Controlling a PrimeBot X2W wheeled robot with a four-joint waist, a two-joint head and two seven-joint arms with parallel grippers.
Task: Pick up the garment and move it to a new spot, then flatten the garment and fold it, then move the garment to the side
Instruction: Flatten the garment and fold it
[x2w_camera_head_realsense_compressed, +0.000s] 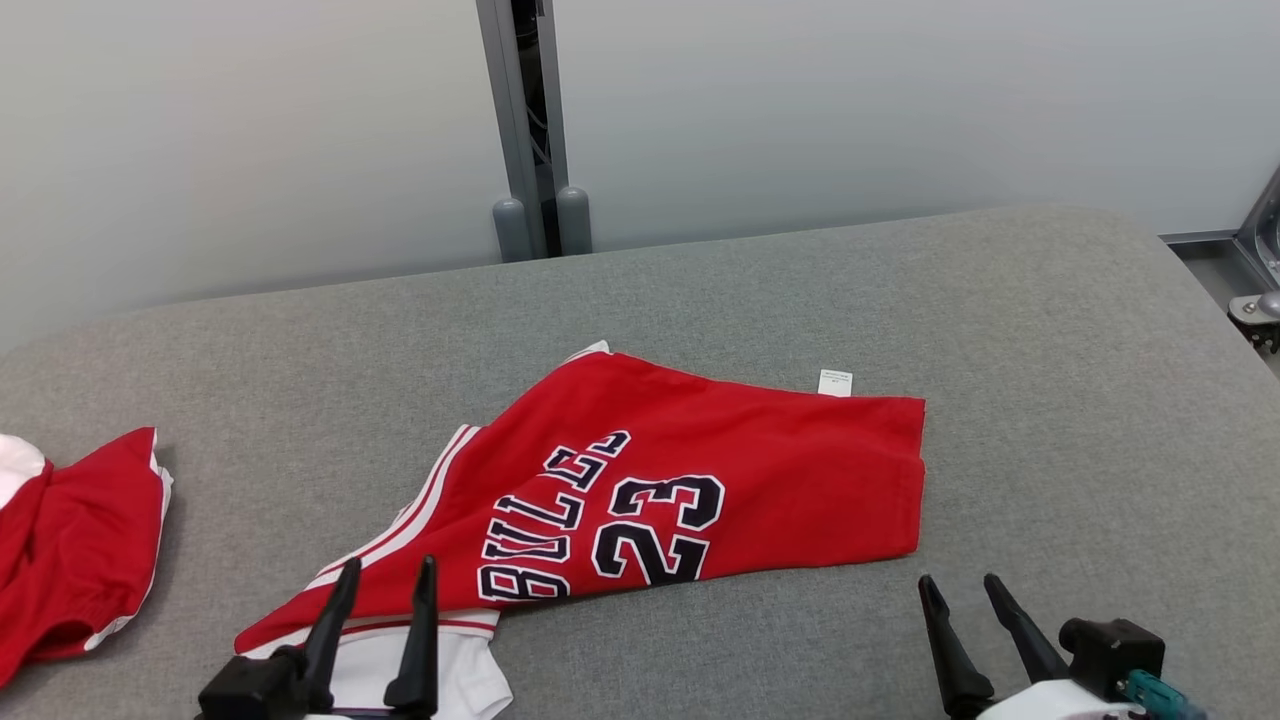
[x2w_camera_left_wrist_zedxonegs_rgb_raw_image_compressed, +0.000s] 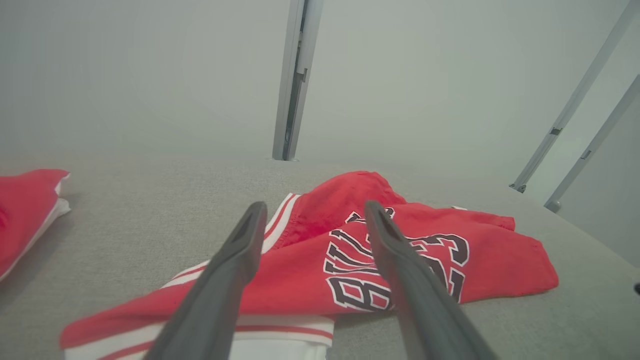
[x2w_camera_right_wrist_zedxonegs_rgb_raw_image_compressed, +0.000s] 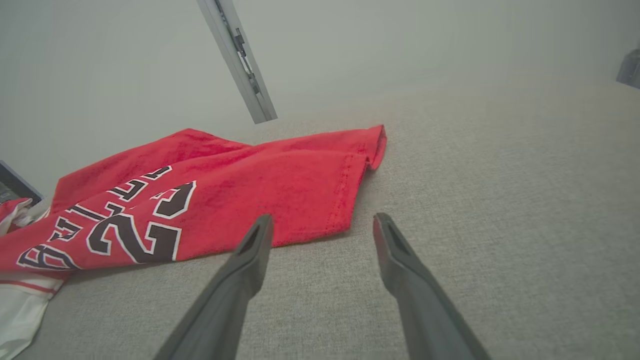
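The garment is a red jersey with white trim and the dark lettering "BULLS 23". It lies folded over on the grey padded table, a small white label at its far edge. My left gripper is open just above the jersey's near left corner, nothing between its fingers. In the left wrist view the jersey spreads beyond my open left gripper. My right gripper is open over bare table, just short of the jersey's near right corner. The right wrist view shows that corner of the jersey just beyond my right gripper, between its fingertips in the picture.
A second red and white garment lies at the table's left edge, also seen in the left wrist view. A grey metal post stands behind the table against a pale wall. The table's far right part is bare grey fabric.
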